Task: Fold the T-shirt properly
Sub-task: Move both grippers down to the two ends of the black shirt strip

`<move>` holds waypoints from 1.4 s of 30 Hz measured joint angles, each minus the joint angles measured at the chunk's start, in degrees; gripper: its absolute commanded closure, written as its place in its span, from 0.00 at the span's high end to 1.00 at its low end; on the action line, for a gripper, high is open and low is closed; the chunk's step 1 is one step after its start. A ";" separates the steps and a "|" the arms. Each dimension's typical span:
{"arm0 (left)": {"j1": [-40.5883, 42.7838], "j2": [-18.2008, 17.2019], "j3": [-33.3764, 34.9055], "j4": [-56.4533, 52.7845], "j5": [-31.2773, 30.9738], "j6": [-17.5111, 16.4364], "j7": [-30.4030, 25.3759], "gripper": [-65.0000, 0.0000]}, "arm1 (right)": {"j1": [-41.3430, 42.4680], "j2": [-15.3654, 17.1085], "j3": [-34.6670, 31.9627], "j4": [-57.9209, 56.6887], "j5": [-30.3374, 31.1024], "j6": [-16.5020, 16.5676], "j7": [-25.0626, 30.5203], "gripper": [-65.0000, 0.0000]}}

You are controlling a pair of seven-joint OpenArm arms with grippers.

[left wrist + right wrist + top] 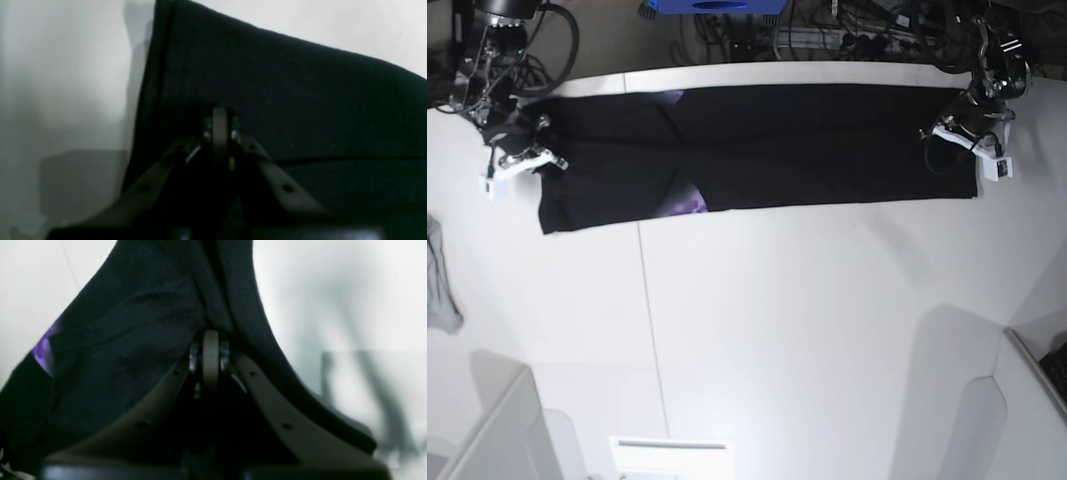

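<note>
I see the T-shirt (757,150) stretched as a long black band along the far edge of the table (807,330), spanning nearly from the left edge to the right edge. A bit of purple print shows at its near hem, left of centre. The left gripper (947,133) sits on the shirt's right end, jaws pinched tight on the fabric; its wrist view shows black cloth bunched at the tips. The right gripper (522,160) is at the shirt's left end, jaws likewise clamped on fabric. A small grey cloth (439,285) lies at the table's left edge, well apart from the shirt.
</note>
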 measured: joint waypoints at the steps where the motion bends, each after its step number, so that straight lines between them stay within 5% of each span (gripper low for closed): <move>1: -0.46 -0.02 0.00 -0.44 -0.02 -0.04 -0.02 0.00 | 0.92 -0.39 0.00 0.00 -2.67 0.28 -0.07 0.00; 8: -5.57 -0.02 0.00 -2.89 0.28 0.39 0.61 0.00 | 6.40 -3.76 -0.09 -0.37 -14.75 0.13 0.07 0.00; 32: -23.30 0.00 2.14 -15.47 0.44 0.42 6.27 0.00 | 21.07 -3.10 0.02 -14.32 -15.61 -0.48 -0.07 0.00; 42: -20.81 -0.07 -3.30 2.67 -0.11 -0.02 16.00 0.00 | 13.79 -5.20 -0.11 8.00 -17.03 -1.46 -2.73 0.00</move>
